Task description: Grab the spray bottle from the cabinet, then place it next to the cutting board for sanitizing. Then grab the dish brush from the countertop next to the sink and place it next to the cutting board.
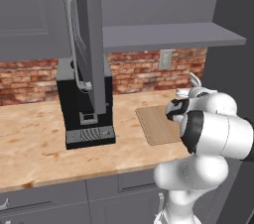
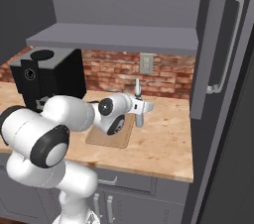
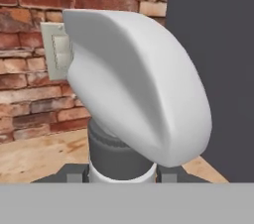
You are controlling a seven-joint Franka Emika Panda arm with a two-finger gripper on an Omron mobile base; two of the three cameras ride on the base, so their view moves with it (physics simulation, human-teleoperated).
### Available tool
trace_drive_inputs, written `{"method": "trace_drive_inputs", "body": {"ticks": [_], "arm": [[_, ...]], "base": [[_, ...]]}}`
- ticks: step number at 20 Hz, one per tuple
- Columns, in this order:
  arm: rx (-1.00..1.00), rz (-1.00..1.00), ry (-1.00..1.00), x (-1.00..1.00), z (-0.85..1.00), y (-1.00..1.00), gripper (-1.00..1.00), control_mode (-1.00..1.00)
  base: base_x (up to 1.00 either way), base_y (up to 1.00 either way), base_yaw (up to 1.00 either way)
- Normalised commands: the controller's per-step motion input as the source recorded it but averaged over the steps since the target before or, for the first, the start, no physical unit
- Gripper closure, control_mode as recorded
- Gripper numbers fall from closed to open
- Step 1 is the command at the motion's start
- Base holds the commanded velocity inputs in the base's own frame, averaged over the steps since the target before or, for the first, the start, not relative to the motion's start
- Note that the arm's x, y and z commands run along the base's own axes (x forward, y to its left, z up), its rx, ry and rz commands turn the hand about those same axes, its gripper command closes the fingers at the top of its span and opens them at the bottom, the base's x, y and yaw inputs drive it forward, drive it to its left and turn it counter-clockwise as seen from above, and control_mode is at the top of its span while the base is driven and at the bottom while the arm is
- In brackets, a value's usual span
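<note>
I hold the spray bottle (image 3: 139, 94) upright in my gripper (image 2: 139, 110), its pale grey-white trigger head close before my hand camera, the grey collar of its neck just below. It hangs over the worktop just right of the cutting board (image 1: 158, 124), a thin light-wood rectangle lying flat on the butcher-block worktop (image 1: 34, 141) near the brick wall. The grey cabinet (image 1: 163, 37) stands open above, its panelled door (image 1: 87, 39) swung out to the left.
</note>
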Motion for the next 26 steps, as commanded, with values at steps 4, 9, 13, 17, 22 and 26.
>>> {"method": "trace_drive_inputs", "body": {"ticks": [4, 9, 13, 17, 22, 26], "arm": [[0.0, 0.0, 0.02, 0.04, -0.03, 0.0, 1.0, -1.0], [0.0, 0.0, 0.01, 0.0, -0.06, 0.0, 1.0, -1.0], [0.0, 0.0, 0.0, 0.0, -0.1, -0.01, 1.0, -1.0], [0.0, 0.0, 0.03, 0.0, -0.25, 0.0, 1.0, -1.0], [0.0, 0.0, 0.03, 0.0, -0.3, -0.04, 1.0, -1.0], [0.0, 0.0, 0.02, 0.0, -0.29, -0.07, 1.0, -1.0]], "base": [[0.0, 0.0, 0.0], [0.0, 0.0, 0.0], [0.0, 0.0, 0.0], [0.0, 0.0, 0.0], [0.0, 0.0, 0.0], [0.0, 0.0, 0.0]]}}
